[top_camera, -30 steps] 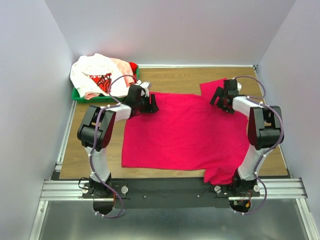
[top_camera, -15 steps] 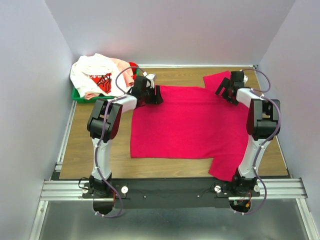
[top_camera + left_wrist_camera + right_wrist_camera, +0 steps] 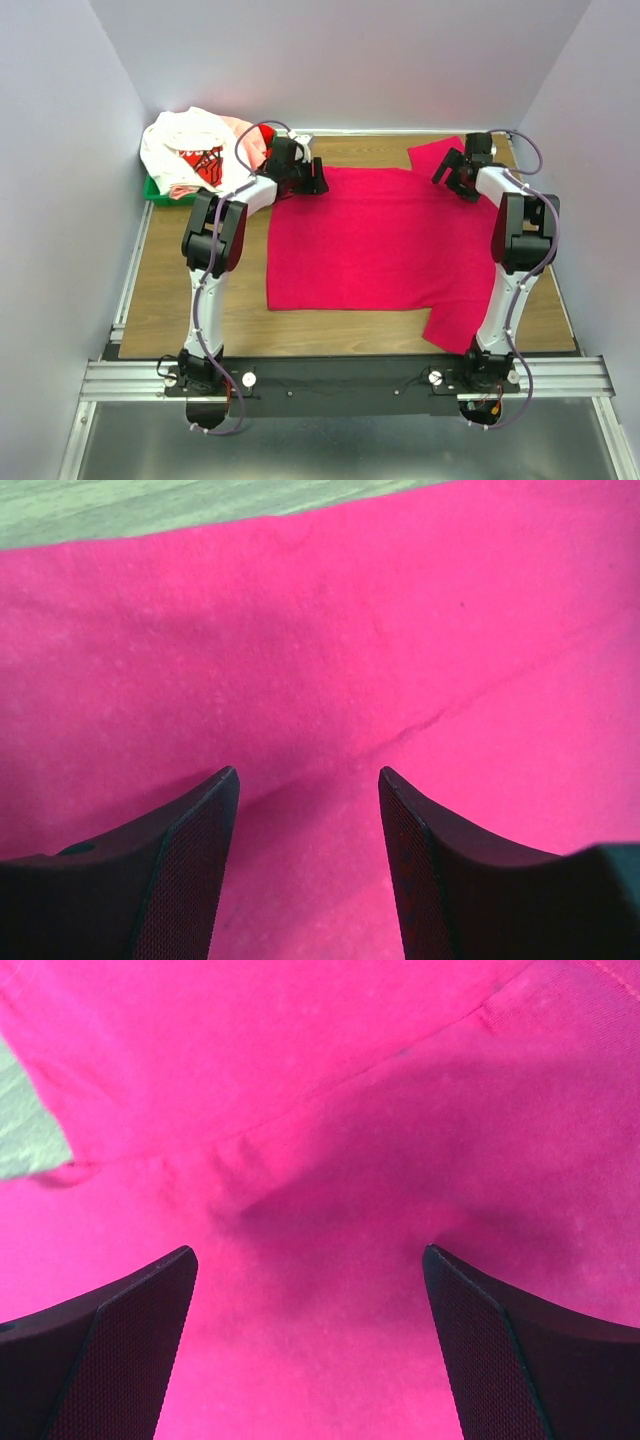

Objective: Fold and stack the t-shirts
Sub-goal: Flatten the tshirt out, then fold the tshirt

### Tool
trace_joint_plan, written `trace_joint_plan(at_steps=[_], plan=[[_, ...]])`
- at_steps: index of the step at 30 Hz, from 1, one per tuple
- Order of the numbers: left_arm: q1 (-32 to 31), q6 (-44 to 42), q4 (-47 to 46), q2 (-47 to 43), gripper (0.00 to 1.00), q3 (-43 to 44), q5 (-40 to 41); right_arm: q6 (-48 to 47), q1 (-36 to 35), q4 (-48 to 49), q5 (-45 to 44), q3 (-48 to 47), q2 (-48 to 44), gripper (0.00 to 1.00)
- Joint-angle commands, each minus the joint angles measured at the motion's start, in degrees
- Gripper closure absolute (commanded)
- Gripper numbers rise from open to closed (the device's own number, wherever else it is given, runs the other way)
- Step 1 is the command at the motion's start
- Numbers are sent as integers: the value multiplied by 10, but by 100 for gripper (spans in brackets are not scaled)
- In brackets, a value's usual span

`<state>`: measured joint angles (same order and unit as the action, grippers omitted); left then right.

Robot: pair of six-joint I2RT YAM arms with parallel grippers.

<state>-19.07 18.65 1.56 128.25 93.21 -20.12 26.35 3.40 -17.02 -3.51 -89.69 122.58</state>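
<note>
A plain magenta-red t-shirt [image 3: 390, 250] lies spread flat on the wooden table, one sleeve at the far right [image 3: 433, 155] and one at the near right [image 3: 460, 325]. My left gripper [image 3: 317, 183] is open over its far left corner; in the left wrist view [image 3: 308, 772] the cloth [image 3: 400, 630] lies flat between the parted fingers. My right gripper [image 3: 451, 180] is open over the far right shoulder, wide apart above the cloth [image 3: 330, 1090] in the right wrist view [image 3: 310, 1250]. The white t-shirt with a red graphic [image 3: 190, 150], the pale pink one [image 3: 243, 130] and a red one [image 3: 266, 134] lie piled at the far left.
The pile sits in a green tray [image 3: 158, 190] at the far left corner. Grey walls close in the table at the back and on both sides. A metal rail [image 3: 340, 375] runs along the near edge by the arm bases.
Both grippers moved toward the far edge and the magenta-red t-shirt slid that way with them. The shirt now lies flatter and farther from the arm bases.
</note>
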Motion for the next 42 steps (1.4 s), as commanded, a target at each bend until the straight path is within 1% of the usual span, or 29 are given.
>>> trace_joint_plan(at_steps=[1, 2, 5, 7, 8, 12, 15, 16, 23, 26, 36, 42], plan=[[-4, -4, 15, -58, 34, -28, 25, -19, 3, -24, 25, 21, -51, 0], [-6, -5, 6, -81, 34, -56, 39, -21, 3, -24, 26, 31, -74, 0], [-11, -10, -9, -120, 34, -101, 59, -21, 3, -23, 29, 81, -120, 0], [-13, -10, -13, -135, 35, -144, 65, -22, 1, -22, 32, 104, -137, 0], [-13, -11, -31, -143, 37, -157, 65, -22, 1, -21, 32, 129, -145, 0], [-14, -6, -57, -154, 37, -227, 68, -23, -3, -10, 32, 186, -175, 0], [-14, -6, -67, -151, 37, -244, 68, -20, -2, 1, 32, 216, -183, 0], [-14, -10, -69, -149, 37, -245, 68, -19, -3, 6, 48, 221, -183, 0], [-9, -12, -73, -112, 37, -218, 38, 4, -3, 12, 54, 220, -138, 0], [-5, -14, -56, -92, 37, -176, 32, 8, -3, 12, 54, 211, -115, 0], [31, -5, -39, -21, 37, -94, -23, 25, -3, 11, 67, 163, -68, 0], [34, -19, 11, 26, 37, -1, -27, 29, -3, 10, 76, 136, -37, 0]])
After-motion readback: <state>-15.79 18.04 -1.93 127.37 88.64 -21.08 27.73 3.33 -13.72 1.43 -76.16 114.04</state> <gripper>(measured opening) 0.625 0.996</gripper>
